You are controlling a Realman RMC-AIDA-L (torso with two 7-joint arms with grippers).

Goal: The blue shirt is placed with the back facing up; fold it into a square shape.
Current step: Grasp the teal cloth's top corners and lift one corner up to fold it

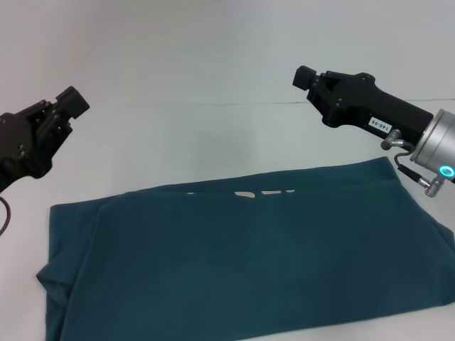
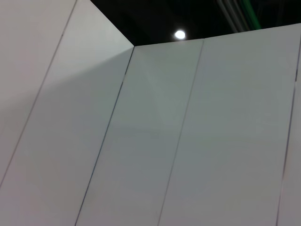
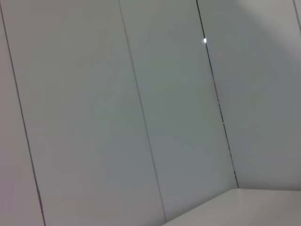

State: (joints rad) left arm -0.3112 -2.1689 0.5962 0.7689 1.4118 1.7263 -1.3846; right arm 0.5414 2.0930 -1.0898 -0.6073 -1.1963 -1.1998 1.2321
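From the head view, the blue shirt (image 1: 249, 263) lies spread across the white table (image 1: 213, 64), filling the frame from about eight o'clock round to four o'clock, already doubled over into a broad band, with slivers of white print (image 1: 245, 193) peeking out along its far fold edge. The left gripper (image 1: 67, 105) hangs raised at nine o'clock, off the cloth and holding nothing; whether its fingers are spread or closed cannot be told from here. The right gripper (image 1: 307, 77) sits lifted at two o'clock, also clear of the fabric and empty, and its finger gap cannot be read either. Over to the left wrist view: only pale wall panels (image 2: 155, 141) and a ceiling lamp (image 2: 179, 34), no shirt, no fingers. The right wrist view gives the same story, panels (image 3: 117, 117) and a corner of table (image 3: 263, 207), nothing more. The danger from here looks plain: the left end is rumpled and bunched near eight o'clock, so a pinch there could catch a single layer and drag the fold apart, and uneven lifting by the two arms would skew the band rather than square it.
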